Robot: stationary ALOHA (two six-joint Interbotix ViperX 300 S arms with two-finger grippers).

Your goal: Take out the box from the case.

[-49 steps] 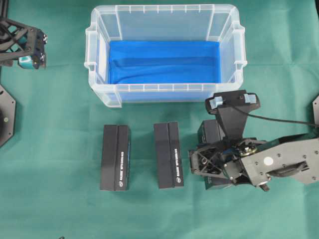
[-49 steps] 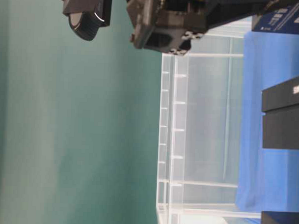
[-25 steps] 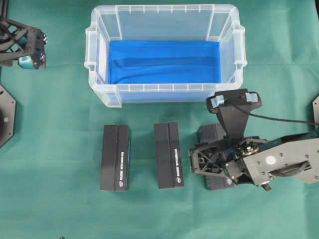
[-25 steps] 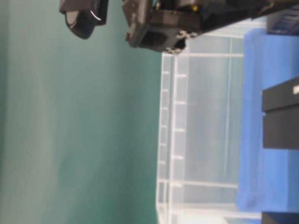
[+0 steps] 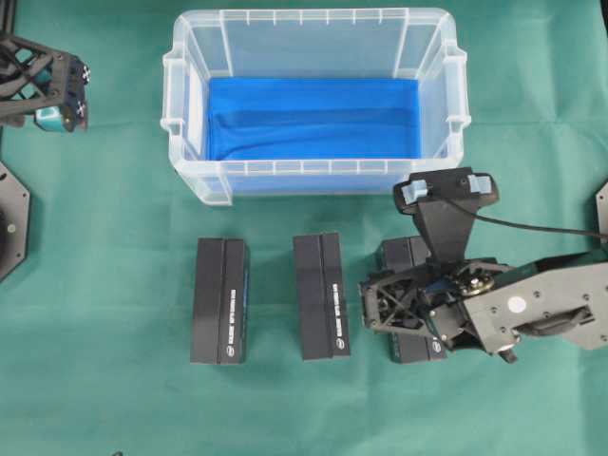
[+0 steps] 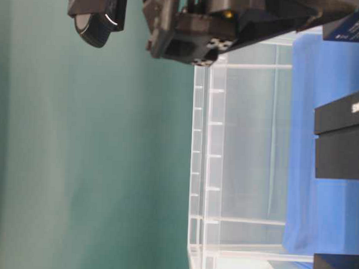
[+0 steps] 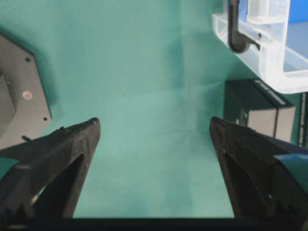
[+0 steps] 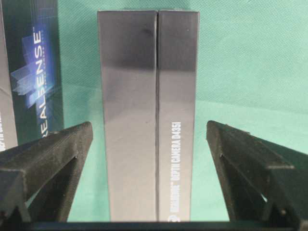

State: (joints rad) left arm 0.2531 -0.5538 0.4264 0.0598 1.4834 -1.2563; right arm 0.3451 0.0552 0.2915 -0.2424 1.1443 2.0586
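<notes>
- Boxes, three of them, lie side by side on the green cloth (image 5: 114,313) nearer you than the case (image 5: 313,180), each long and dark, with its long axis running near to far.
- Your rightmost box (image 8: 148,115) is the one under your right gripper (image 8: 149,168); in the right wrist view its printed end points toward the camera and its seam runs straight away from you.
- Your right gripper's jaws stand wide, one on each side of that box, with green cloth showing in both gaps, so nothing is gripped.
- Your middle box (image 5: 320,295) and left box (image 5: 219,300) lie apart from either gripper.
- Your case holds only its blue lining (image 5: 312,118).
- Your left gripper (image 7: 154,139) hangs wide open over bare cloth at the far left, well apart from the boxes.
</notes>
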